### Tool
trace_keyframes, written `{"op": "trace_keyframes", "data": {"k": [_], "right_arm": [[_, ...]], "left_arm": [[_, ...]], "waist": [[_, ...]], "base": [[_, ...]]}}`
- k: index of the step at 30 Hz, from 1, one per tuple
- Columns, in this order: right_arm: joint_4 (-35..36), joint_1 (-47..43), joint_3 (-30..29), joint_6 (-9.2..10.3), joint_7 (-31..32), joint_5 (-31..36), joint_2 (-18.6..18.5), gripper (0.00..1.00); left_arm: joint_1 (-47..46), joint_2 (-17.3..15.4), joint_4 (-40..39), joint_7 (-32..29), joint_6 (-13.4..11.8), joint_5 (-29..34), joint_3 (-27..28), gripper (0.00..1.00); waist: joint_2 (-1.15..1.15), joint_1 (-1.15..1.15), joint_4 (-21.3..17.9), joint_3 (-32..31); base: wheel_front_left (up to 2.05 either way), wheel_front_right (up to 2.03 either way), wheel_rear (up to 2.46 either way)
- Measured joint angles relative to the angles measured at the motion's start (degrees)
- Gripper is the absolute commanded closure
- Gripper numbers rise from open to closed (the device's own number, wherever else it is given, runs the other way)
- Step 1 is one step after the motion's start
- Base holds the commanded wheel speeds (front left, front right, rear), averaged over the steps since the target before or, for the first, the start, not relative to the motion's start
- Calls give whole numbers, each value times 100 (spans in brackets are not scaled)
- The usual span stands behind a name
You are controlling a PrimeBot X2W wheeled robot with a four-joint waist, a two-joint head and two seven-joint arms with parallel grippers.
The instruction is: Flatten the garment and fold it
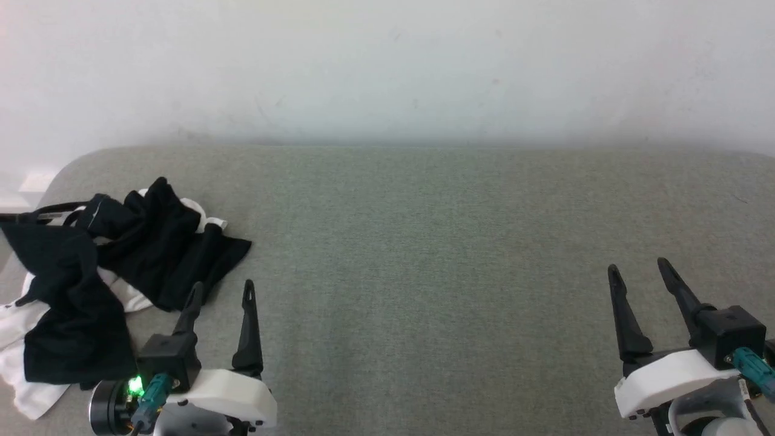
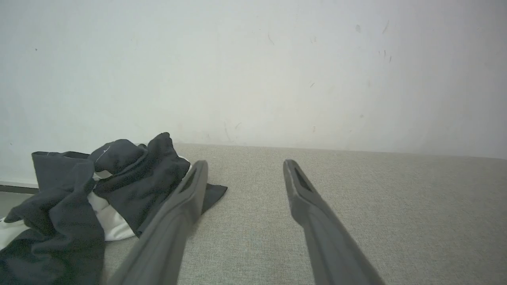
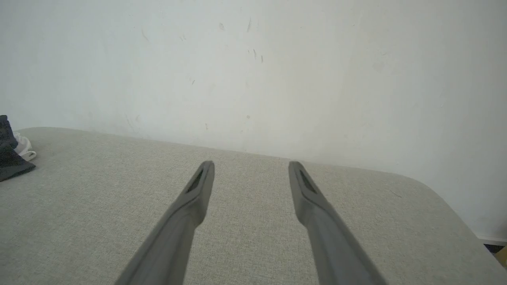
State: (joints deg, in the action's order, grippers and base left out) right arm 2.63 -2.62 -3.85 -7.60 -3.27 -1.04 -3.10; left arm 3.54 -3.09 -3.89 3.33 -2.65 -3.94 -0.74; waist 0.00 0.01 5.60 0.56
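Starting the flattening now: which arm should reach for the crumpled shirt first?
Left. The left gripper is open right beside the garment, bunched at the left end of the table; the right gripper, open too, sits far across it.

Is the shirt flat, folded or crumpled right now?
Crumpled: the shirt lies in a heap, black sleeves bunched over the white body, at the grey surface's left end.

No legible text, label, brand or number on anything in view.
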Motion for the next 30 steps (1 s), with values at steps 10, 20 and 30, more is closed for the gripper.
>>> {"op": "trace_keyframes", "data": {"k": [10, 20, 30], "right_arm": [[69, -29, 27, 0, -31, -4, 1, 0], [148, -45, 82, 0, -36, -3, 1, 0], [192, -105, 170, 0, -37, -4, 2, 0]], "left_arm": [[113, 0, -86, 75, -93, -124, -42, 0], [224, 0, -170, 175, -200, -283, -81, 0], [281, -3, -269, 276, -253, -382, -123, 0]], "waist": [[0, 0, 370, 5], [0, 0, 788, 39], [0, 0, 1242, 70]], "base": [[0, 0, 0], [0, 0, 0], [0, 0, 0]]}}
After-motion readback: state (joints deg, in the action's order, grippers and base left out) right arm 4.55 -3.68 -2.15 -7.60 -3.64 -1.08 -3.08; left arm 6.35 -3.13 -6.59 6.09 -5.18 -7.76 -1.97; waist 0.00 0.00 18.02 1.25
